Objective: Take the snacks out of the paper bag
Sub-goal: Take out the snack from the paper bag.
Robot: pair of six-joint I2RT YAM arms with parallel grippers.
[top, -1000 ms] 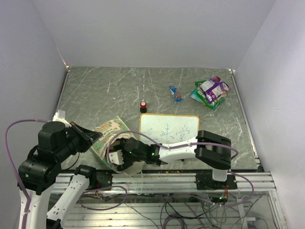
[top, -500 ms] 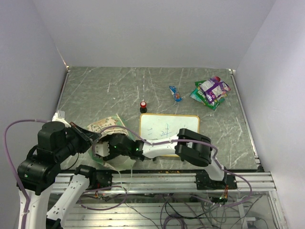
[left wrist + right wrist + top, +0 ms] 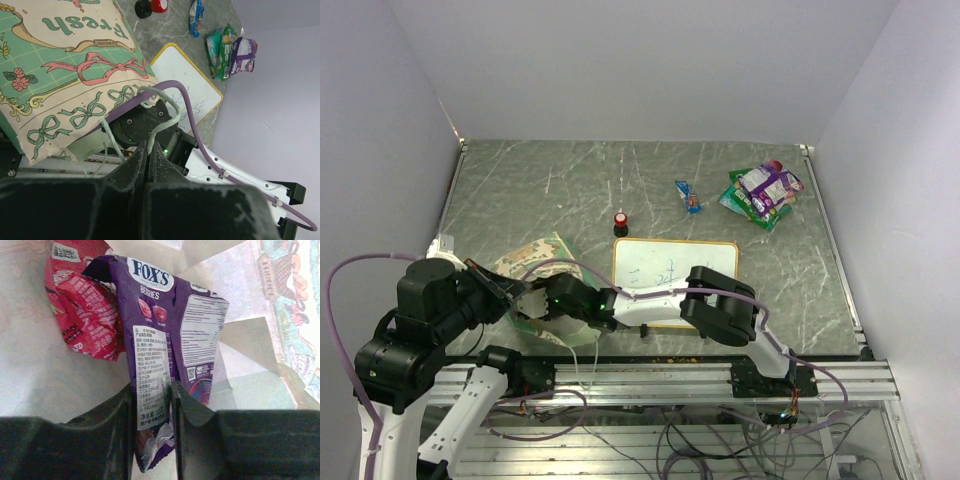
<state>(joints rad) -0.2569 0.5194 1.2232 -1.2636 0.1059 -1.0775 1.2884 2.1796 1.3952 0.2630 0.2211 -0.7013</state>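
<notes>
While the right arm (image 3: pixel 655 308) stretches low and leftward into the mouth of the paper bag (image 3: pixel 542 258), right gripper (image 3: pixel 152 389) inside the bag clamped on a purple packet (image 3: pixel 165 325), red packet (image 3: pixel 82 305) touching it deeper in, left gripper (image 3: pixel 148 150) pinched closed on the bag's string handle (image 3: pixel 159 129), other snacks (image 3: pixel 762 192) well apart from the bag

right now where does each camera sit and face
top external: above and behind, facing down on the table; both arms reach the paper bag.
left wrist: over the shut left gripper, facing past the bag to the whiteboard.
right wrist: inside the bag, right gripper clamping the purple packet, red packet beside.
shared: top and left wrist both see bag, whiteboard, loose snacks.
</notes>
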